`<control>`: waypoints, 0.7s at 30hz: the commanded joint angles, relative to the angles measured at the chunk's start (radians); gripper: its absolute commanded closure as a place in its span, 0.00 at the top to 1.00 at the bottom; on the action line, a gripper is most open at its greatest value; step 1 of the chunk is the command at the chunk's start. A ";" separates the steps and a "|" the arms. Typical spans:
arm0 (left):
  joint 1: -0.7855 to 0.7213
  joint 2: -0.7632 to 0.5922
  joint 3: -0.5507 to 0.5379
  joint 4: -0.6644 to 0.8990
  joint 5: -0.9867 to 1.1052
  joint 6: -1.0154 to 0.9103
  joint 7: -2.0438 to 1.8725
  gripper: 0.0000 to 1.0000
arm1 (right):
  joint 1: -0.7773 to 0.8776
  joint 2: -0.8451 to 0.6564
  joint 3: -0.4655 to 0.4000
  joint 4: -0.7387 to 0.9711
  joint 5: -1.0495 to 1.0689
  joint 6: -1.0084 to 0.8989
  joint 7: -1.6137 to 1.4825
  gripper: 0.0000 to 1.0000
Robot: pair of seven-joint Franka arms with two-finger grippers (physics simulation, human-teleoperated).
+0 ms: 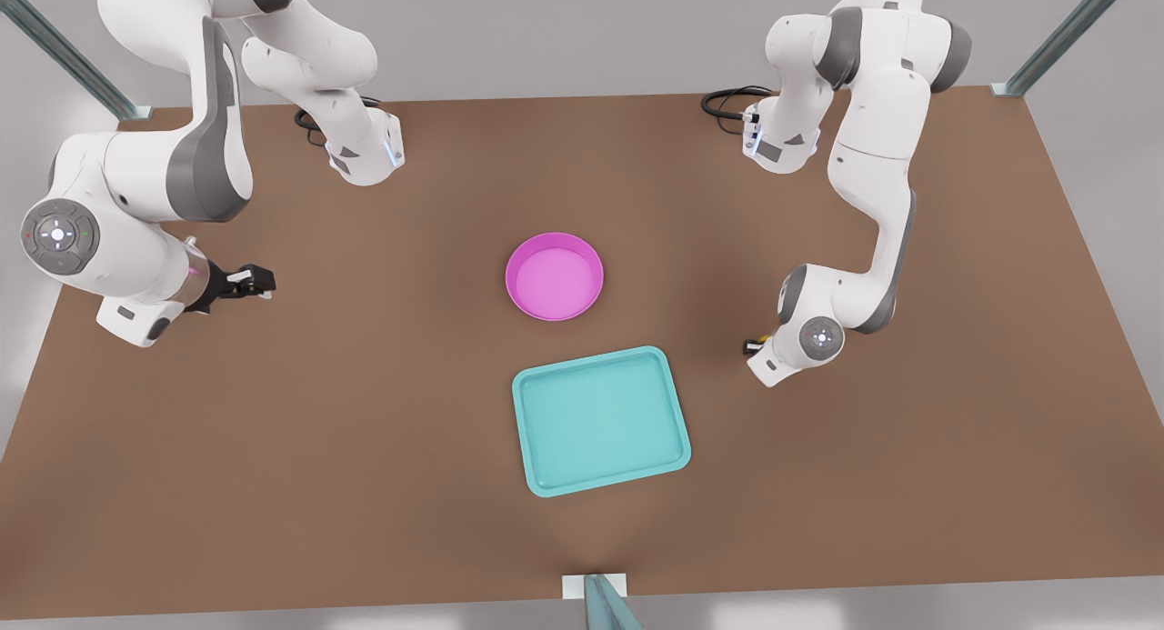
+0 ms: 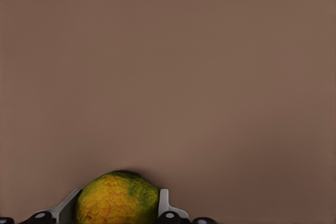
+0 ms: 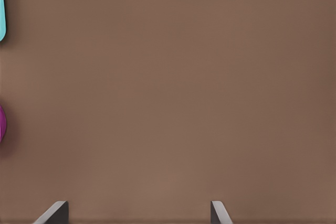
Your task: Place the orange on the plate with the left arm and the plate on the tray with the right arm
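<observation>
Orange (image 2: 116, 199) is sitting between the two light fingers (image 2: 164, 202) of the left claw (image 2: 116, 206), which is gripping it from both sides with the fingers pressing against its skin. A greenish patch is showing on the yellow-orange peel. Behind the fruit, the brown table (image 2: 173, 77) is spreading out bare, and a dark shadow is lying just at the fruit's edge; whether the fruit is resting on the table or hanging just above it I cannot tell.

In the front view the left arm (image 1: 859, 185) is standing on the front view's right, bending down low near the table, its wrist lying to the right of the tray (image 1: 536, 403) and well apart from it.

The right arm (image 1: 136, 212) is reaching over the front view's left side, and the right claw (image 1: 259, 280) is pointing toward the middle of the table. In the right wrist view its fingers (image 3: 55, 212) are standing wide apart and holding nothing.

The pink plate (image 1: 523, 294) is lying near the table's middle, between the two arms and apart from both claws. The teal tray is lying just in front of the plate, toward the camera, close to it but not touching.
</observation>
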 commanded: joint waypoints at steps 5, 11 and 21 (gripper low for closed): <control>0.000 0.020 0.000 0.005 -0.001 0.022 -0.019 0.60 | 0.000 -0.002 0.000 0.000 0.001 -0.001 -0.004 1.00; 0.000 0.012 -0.002 0.006 -0.001 0.018 -0.034 0.49 | 0.000 -0.001 0.000 0.000 0.001 0.001 -0.004 1.00; -0.163 -0.006 -0.216 0.316 -0.045 -0.506 -0.517 0.49 | -0.003 -0.001 0.000 0.000 0.001 -0.001 -0.008 1.00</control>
